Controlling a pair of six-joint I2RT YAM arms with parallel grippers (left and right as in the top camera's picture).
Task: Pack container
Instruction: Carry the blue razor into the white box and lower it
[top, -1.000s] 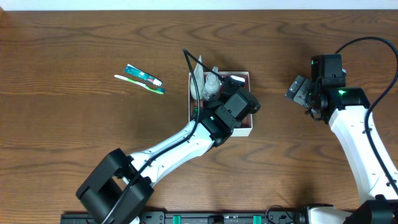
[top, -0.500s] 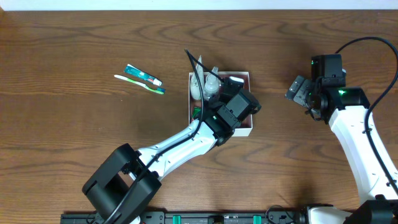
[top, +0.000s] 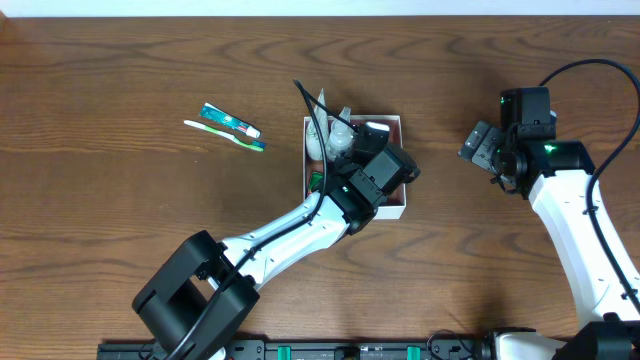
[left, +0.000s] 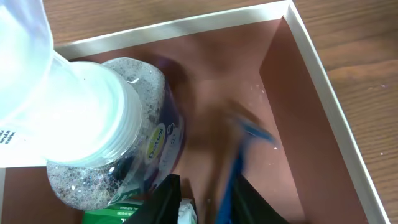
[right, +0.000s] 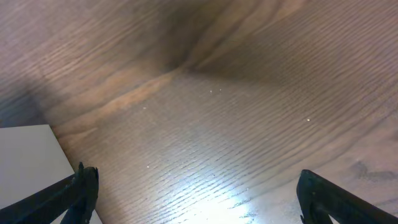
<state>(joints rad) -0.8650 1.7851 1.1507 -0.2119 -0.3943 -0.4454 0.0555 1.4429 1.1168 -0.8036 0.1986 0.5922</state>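
— Where's the container (left: 186, 23)?
— Mid-tabletop (top: 120, 220). The left hand (left: 208, 199) is inside it, with a blurred blue thing (left: 239, 155) between its jaws; I can't tell if it's gripped.
— Next?
— Probably the toothpaste (top: 231, 120) and toothbrush (top: 224, 133). They lie lengthwise left-right, left of the container, nearer that arm. The right hand (right: 196, 183) gapes, idle.

No legible text anywhere. Yellow oval logo on the clear bottle (left: 124, 143) is blurred. Print on the white tube (left: 25, 93), left, and the toothpaste tube (top: 230, 121) is too small.
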